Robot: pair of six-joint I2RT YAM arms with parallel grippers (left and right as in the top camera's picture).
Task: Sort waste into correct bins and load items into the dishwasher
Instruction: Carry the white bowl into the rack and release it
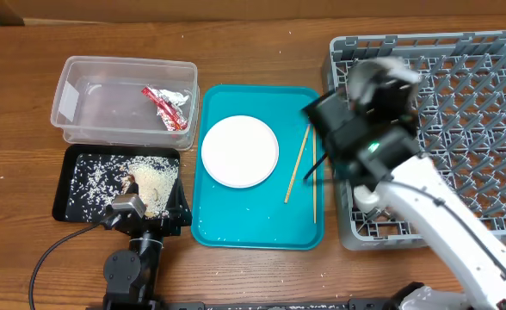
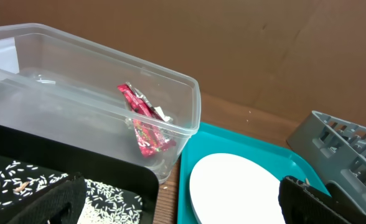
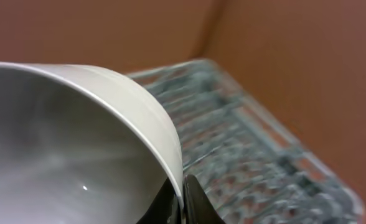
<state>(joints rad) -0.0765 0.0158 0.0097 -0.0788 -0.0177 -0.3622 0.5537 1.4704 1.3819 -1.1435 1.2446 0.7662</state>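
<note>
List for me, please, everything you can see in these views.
clear tub: one, clear, table's far left
wrapper: one, red, inside the clear tub
black tray: one, black, near left
rice: loose heap, white and brownish, in black tray
teal tray: one, teal, centre
plate: one, white, on teal tray
chopsticks: two, light wood, on teal tray
dish rack: one, grey, right
bowl: one, white, held over dish rack
left gripper: one, black, open, by black tray
right gripper: one, black, shut on bowl rim
</note>
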